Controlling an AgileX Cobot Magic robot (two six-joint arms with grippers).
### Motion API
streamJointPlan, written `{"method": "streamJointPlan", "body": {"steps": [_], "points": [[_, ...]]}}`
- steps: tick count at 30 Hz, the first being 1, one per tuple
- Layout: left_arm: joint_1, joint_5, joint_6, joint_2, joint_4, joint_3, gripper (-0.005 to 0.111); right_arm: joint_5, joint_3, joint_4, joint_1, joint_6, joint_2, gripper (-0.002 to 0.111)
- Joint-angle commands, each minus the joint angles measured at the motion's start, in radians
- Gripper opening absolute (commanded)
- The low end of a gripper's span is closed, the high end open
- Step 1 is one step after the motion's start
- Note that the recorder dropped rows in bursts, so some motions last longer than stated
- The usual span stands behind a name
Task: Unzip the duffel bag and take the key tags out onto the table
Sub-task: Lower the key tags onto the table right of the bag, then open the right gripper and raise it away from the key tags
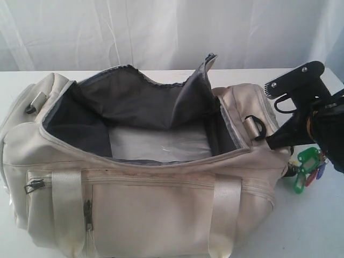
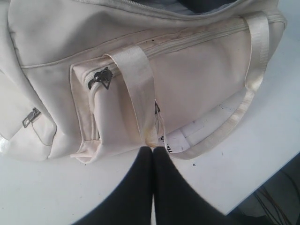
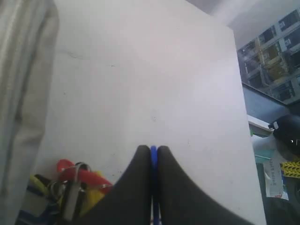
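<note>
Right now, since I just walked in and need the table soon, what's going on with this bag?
A two-armed robot is working on the duffel bag, which lies unzipped on the table with its dark lining showing. The right gripper is shut on a blue tag of the key tags, holding the bunch just outside the bag's end on that arm's side, low over the table. The left gripper is shut, its tips well above the table in front of the bag; whether it pinches fabric is unclear.
</note>
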Motion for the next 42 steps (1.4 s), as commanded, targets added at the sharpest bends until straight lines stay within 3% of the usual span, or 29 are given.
{"method": "streamJointPlan", "body": {"steps": [1,8,16,19,28,33,42], "points": [[-0.003,0.009,0.004,-0.005,-0.012,0.007,0.0,-0.004,0.001,-0.022,-0.004,0.023,0.0,0.0],[-0.003,0.009,0.004,-0.005,-0.012,0.007,0.0,-0.043,0.001,-0.029,-0.004,0.023,0.001,0.006],[-0.003,0.009,0.004,-0.005,-0.014,0.007,0.0,0.007,0.001,-0.033,-0.004,0.094,0.003,0.052],[-0.003,0.009,0.004,-0.005,-0.014,0.007,0.0,0.049,-0.001,-0.036,-0.004,0.149,0.0,0.061],[-0.003,0.004,0.004,-0.005,-0.014,0.007,0.0,0.003,0.001,-0.014,-0.002,0.158,-0.161,0.061],[-0.003,-0.029,0.039,-0.005,-0.02,0.007,0.0,-0.095,0.011,0.147,-0.002,0.126,-0.38,0.06],[-0.003,-0.271,0.039,-0.005,-0.047,0.007,0.0,-0.179,0.193,0.151,-0.002,0.072,-0.771,0.044]]}}
